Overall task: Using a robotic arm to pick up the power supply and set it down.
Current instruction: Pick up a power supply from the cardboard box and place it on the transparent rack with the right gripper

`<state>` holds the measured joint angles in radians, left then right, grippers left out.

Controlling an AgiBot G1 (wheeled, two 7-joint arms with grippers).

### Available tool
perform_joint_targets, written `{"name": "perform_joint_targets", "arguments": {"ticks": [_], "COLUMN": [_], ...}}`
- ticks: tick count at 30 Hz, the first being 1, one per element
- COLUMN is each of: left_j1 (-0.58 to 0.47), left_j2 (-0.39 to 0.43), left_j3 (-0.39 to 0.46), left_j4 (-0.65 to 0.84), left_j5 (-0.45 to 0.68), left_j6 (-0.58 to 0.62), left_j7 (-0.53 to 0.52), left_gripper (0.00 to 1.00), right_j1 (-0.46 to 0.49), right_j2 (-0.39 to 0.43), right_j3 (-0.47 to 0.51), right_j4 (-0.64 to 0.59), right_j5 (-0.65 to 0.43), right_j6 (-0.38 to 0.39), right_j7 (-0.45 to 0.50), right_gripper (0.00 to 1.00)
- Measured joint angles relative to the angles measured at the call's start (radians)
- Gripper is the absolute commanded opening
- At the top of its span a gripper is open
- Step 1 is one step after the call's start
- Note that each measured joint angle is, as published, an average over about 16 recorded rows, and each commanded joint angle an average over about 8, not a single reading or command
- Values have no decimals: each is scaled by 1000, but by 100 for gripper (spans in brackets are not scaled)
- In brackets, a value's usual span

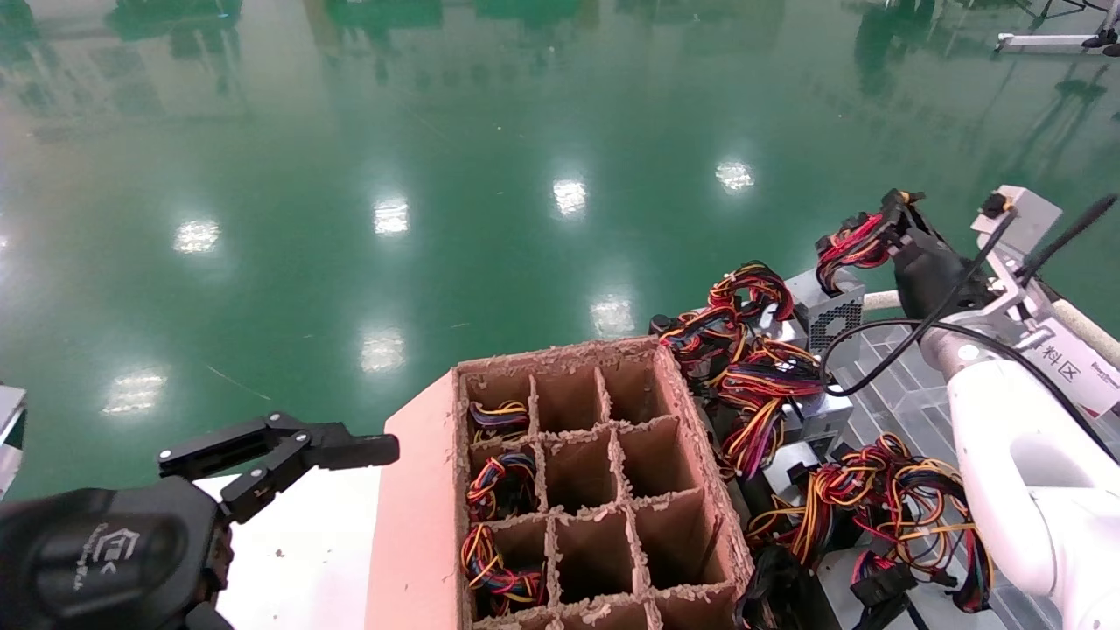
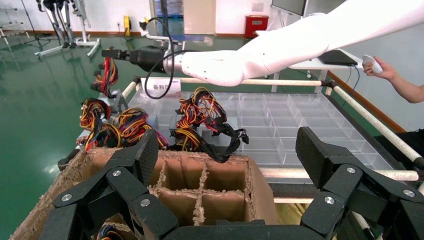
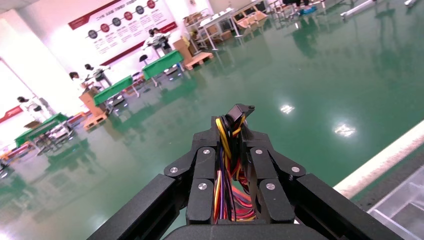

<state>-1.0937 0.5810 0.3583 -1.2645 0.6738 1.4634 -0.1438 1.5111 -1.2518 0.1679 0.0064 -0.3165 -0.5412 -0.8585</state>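
Wires [image 3: 231,190], red, yellow and black, sit pinched between the right claw [image 1: 906,229], and the boxy grey power supply [image 1: 827,308] with its perforated face rests just beneath it. Left claw [image 1: 278,455] waits wide open beside the rough cardboard divider box [image 1: 604,490].

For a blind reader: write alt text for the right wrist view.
The right gripper is shut on a wire bundle of yellow, red and black wires, held above a shiny green floor.
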Motion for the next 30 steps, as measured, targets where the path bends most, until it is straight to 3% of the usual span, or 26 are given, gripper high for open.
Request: {"name": "perform_joint_targets", "arguments": {"ticks": [16, 30], "left_j1": [0, 0], "left_j2": [0, 0], "left_j3": [0, 0], "left_j4": [0, 0], "left_j5": [0, 0], "left_j6": [0, 0], "left_j7": [0, 0], "left_gripper": [100, 100], "right_j1": [-60, -105], "right_j2": [48, 99], "right_j3": [30, 17], "right_j4": [-6, -13], "right_j5": [43, 23], "right_j6": [-25, -58], "right_j7": [-43, -11], "right_gripper": [0, 0]}}
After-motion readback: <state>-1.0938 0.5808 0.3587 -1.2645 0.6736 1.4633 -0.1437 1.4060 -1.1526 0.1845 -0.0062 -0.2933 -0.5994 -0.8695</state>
